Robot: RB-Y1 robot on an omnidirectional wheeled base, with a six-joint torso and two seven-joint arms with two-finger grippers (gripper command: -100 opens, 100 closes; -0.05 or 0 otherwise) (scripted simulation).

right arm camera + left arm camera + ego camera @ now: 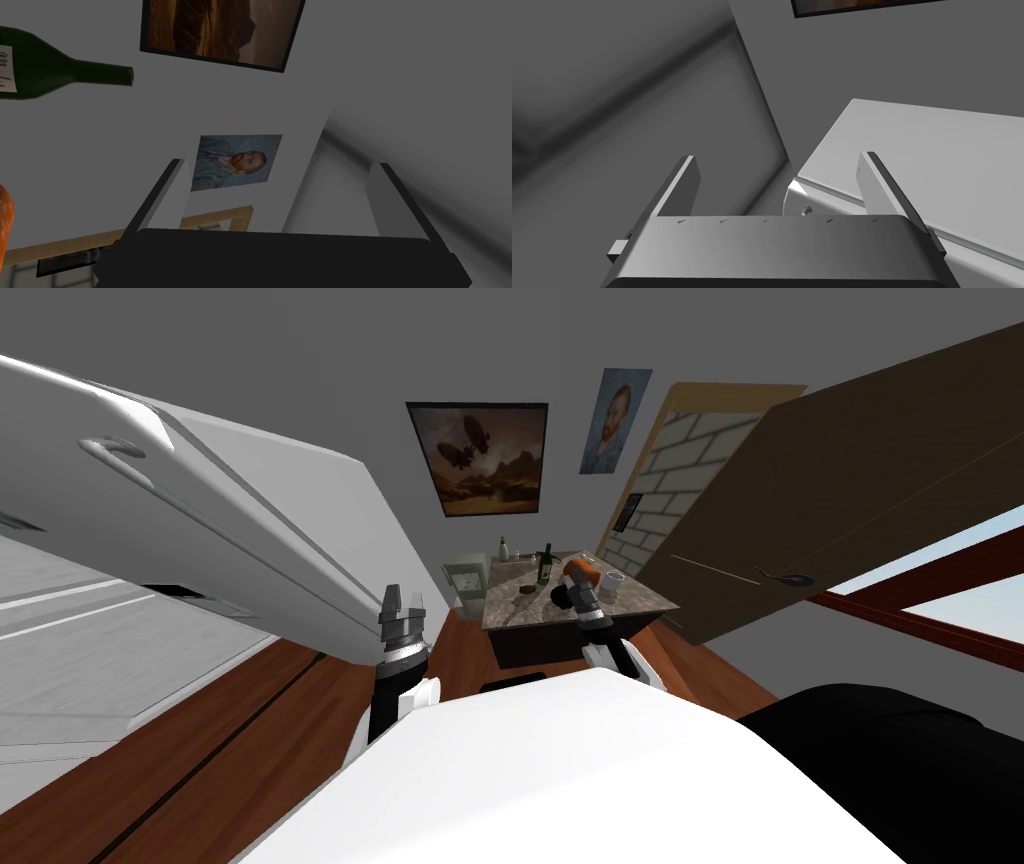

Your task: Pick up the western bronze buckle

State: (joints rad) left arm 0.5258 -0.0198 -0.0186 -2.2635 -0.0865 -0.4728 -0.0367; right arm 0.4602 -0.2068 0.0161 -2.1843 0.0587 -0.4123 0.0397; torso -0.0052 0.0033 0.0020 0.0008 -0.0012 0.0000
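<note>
A marble-topped table [640, 600] stands ahead of me. On its left part lies a small dark flat thing [524, 589], probably the buckle; its colour is too small to tell. Behind it stand a green bottle [545, 566] and a small pale bottle [504, 550]. An orange object [584, 569] and a white cup [613, 581] sit to the right. My right gripper [576, 580] is raised over the table beside the orange object [4, 220], open and empty [280, 185], with the green bottle [50, 75] to its side. My left gripper [402, 606] is held up left of the table, open [777, 175].
A large white appliance [200, 518] crowds the left, close to my left gripper. A small pale cabinet [467, 578] stands at the table's left end. An open brown door [850, 488] leans in on the right. A black seat-like shape [880, 728] is at lower right.
</note>
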